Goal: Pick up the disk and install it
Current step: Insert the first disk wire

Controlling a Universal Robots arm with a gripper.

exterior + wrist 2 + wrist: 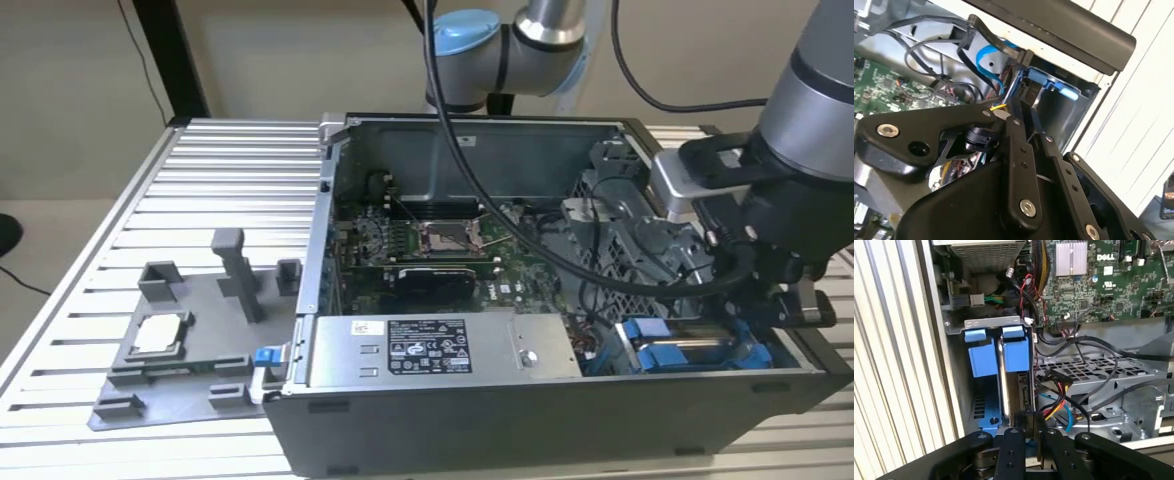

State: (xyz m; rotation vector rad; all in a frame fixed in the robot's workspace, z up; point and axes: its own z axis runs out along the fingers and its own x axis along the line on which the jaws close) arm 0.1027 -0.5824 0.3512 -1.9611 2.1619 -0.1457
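Right up against the lens in both wrist views is the gripper (1026, 432), black linkage arms and screws, and its jaws look clenched on the edge of the disk (1010, 390), which stands on edge in the drive bay at the corner of the computer case (534, 430). So the disk isn't on the bench (200, 180) anymore: it's down in the slot, with its blue carrier tab (1016, 350) sitting next to a second blue carrier (983, 357) in the neighbouring slot. From the exterior view you mostly get the arm (801, 150) leaning over the exterior view's right end of the case, blue plastic peeking out underneath it. Handling-wise, my guess is this thing is dense and totally rigid for its size, metal body, so it won't flex or sag, but the bare metal faces are probably slick. The blue plastic frame is the softer, springier part and I'd bet it's the bit that clicks into the bay rails, so squeezing there too hard could bend it. Pinching across the thin edge, like the jaws seem to be doing, looks like the sane spot. Also fragile in the sense that you don't want to slam it, and the bundle of cables (1064, 405) just beside the slot looks easy to snag. Can't tell whether it's fully seated.
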